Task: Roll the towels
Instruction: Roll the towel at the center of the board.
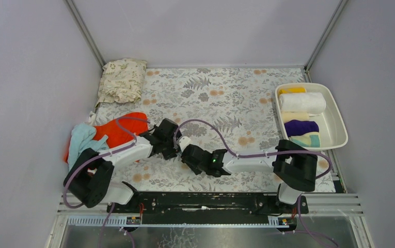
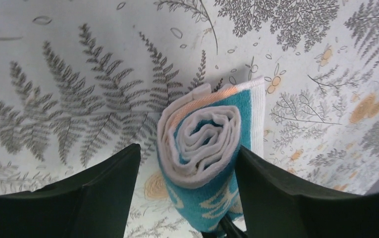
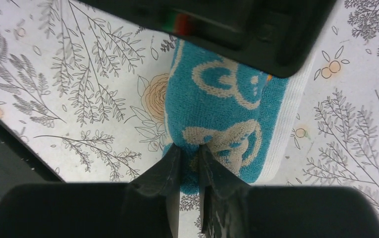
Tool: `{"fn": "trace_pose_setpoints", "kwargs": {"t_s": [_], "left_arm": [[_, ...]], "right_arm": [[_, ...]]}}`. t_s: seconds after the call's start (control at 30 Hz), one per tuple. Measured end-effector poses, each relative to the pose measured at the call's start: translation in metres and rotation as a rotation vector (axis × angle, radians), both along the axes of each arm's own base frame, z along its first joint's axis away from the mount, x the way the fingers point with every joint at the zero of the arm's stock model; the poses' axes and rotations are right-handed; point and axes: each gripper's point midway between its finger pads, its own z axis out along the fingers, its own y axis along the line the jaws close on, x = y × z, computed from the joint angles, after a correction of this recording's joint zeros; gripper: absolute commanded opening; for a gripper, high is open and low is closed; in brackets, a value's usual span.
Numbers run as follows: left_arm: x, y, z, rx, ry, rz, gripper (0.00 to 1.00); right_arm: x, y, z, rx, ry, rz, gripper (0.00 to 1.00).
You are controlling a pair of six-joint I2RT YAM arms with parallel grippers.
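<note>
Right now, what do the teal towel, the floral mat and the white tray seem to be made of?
Teal towel: looped terry cloth, matt, fuzzy pile visible.
Floral mat: smooth printed sheet, perhaps vinyl or fabric.
White tray: probably plastic, glossy, moulded rounded rim.

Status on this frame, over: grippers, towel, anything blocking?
Left gripper open, straddling the rolled teal towel. Right gripper pinched on the roll's end. Orange-red towel and light blue towel heaped at left, unrolled. Nothing blocking.
</note>
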Motion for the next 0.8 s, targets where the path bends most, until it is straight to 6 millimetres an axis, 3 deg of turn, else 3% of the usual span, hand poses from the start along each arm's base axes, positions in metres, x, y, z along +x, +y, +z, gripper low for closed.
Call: {"fn": "trace_pose_setpoints", "kwargs": {"t_s": [0.1,0.27,0.53,0.63,0.8], "left_arm": [[-0.006,0.005,0.01,-0.02,-0.03,0.01,0.82],[-0.015,0.011,0.023,-0.066,-0.08,0.028,0.84],[-0.028,0.013,0.017,-0.133,-0.103,0.038,0.84],[-0.022,0.005,0.015,-0.156,-0.109,0.032,0.81],[-0.018,-0.005,0.005,-0.175,-0.08,0.021,0.64]], "right_arm": [[0.0,-0.002,0.001,0.102,0.069,0.001,0.13],[0.002,-0.005,0.003,0.291,0.236,0.011,0.12],[-0.006,-0.011,0.006,0.526,0.482,0.047,0.12],[-0.008,-0.01,0.005,0.59,0.578,0.061,0.12],[-0.004,-0.014,0.004,0.667,0.68,0.051,0.12]]}}
